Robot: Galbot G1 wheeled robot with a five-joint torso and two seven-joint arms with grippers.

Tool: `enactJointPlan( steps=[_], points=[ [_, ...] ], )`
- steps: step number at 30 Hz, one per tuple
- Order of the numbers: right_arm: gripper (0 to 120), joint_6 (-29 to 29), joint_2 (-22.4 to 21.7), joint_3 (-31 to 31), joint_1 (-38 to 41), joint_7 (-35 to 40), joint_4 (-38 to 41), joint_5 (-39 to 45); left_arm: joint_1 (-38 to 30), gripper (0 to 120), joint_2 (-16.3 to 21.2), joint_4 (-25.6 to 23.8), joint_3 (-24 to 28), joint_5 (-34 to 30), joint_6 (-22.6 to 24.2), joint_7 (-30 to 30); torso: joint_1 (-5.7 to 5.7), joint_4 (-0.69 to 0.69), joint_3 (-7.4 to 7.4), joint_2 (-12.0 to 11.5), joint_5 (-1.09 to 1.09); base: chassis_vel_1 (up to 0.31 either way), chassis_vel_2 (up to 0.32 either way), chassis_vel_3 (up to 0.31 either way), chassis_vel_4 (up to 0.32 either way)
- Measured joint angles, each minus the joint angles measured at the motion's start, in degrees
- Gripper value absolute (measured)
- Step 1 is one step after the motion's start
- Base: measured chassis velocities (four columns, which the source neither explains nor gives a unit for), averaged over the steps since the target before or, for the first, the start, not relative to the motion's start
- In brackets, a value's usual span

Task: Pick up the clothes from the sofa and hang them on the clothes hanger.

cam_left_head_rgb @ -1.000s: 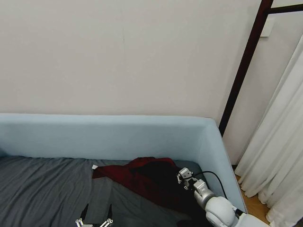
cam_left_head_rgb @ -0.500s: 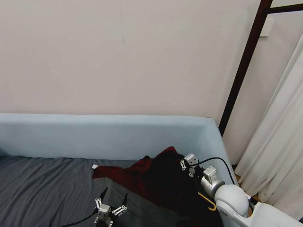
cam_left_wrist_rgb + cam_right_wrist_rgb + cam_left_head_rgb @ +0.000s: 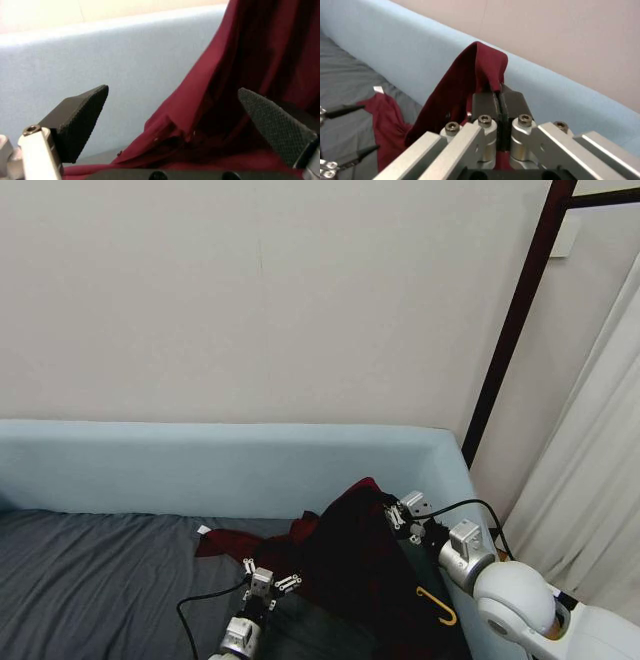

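A dark red garment [image 3: 340, 550] is lifted partly off the grey sofa seat [image 3: 90, 580], its lower end still trailing on the cushion. My right gripper [image 3: 392, 515] is shut on the garment's upper fold; in the right wrist view the cloth [image 3: 470, 82] rises from between the closed fingers [image 3: 485, 107]. My left gripper [image 3: 270, 575] stands open just left of the hanging cloth, low over the seat. In the left wrist view its two black pads [image 3: 82, 118] flank the red fabric [image 3: 220, 93] without touching it. A yellow hook [image 3: 436, 607] shows below my right arm.
The light blue sofa back [image 3: 200, 465] runs behind, with its side arm [image 3: 455, 490] at the right. A dark rack pole [image 3: 510, 330] stands beyond the sofa's end. White curtains [image 3: 590, 500] hang at the far right.
My right gripper has risen and lifted the red garment's top off the seat. My left gripper has moved rightward and forward toward the cloth.
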Motion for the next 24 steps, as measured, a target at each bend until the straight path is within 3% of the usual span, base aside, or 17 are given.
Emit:
enactJointPlan(
  steps=[6, 15, 24],
  points=[
    [0, -0.37, -0.71, 1.47, -0.87, 0.30, 1.42, 1.26, -3.29, 99, -0.47, 3.80, 2.31, 0.48, 0.38, -0.06, 0.00, 0.00, 0.00, 0.00, -0.01, 0.000, 0.000, 0.000, 0.000],
    [0, -0.50, -0.25, 2.51, -1.67, 0.66, 1.68, 1.20, -9.96, 98, 0.54, 8.29, 10.52, -0.34, 1.20, -0.27, 0.00, 0.00, 0.00, 0.00, -0.01, 0.000, 0.000, 0.000, 0.000],
    [0, -0.22, 0.44, 3.17, -2.89, 0.79, 0.76, 0.76, -13.74, 90, -2.99, 15.67, 12.32, 0.78, -0.91, 0.13, 0.00, 0.00, 0.00, 0.00, 0.00, 0.000, 0.000, 0.000, 0.000]
  ],
)
